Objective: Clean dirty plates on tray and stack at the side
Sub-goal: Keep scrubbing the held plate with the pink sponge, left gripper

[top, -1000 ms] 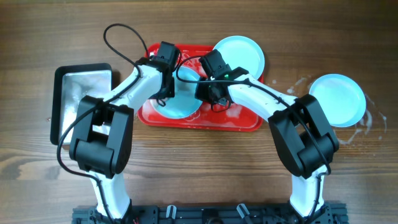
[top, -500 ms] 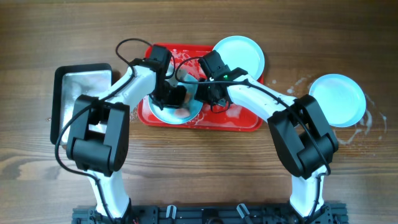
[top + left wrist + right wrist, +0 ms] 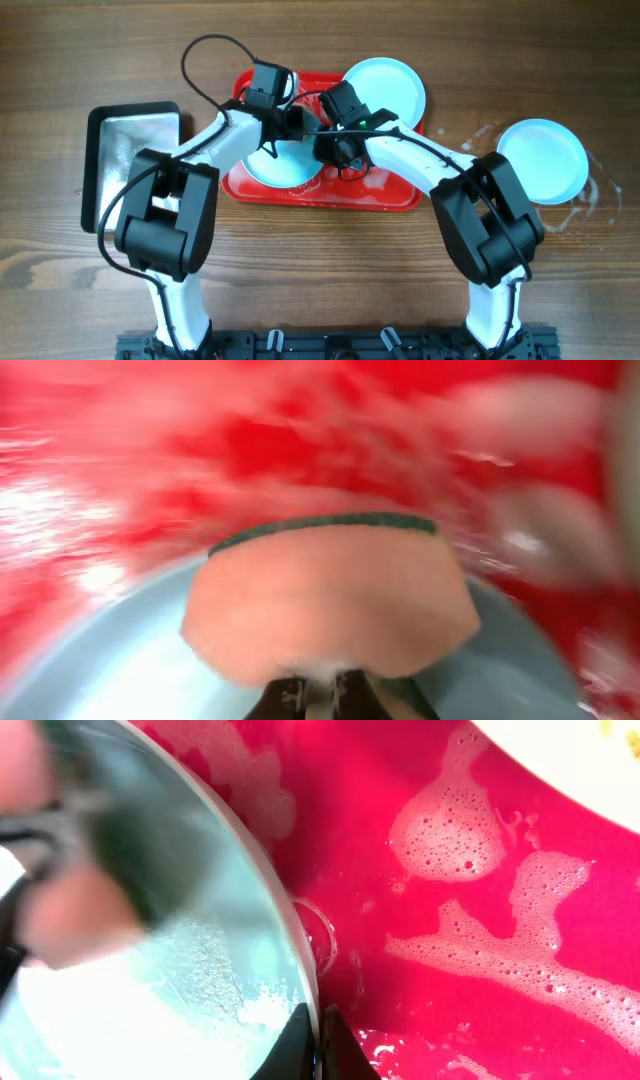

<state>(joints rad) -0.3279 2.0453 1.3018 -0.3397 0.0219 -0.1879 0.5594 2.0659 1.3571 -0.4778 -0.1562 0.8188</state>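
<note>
left gripper point(image 3: 320, 692) clamps a peach sponge point(image 3: 330, 600) flat on the plate point(image 3: 190, 990) lying in the red tray point(image 3: 400, 910); right gripper point(image 3: 318, 1036) pinches that plate's rim. scrub in small circles with light pressure, so the pinned rim doesn't slip free

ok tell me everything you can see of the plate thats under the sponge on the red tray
The plate is round, shallow, pale light-blue with a smooth rim. It sits on the left part of the red tray, partly hidden overhead by both grippers. Its inside is wet and streaked with white suds. The left gripper presses an orange sponge with a green backing against it; the right gripper pinches its rim.
</note>
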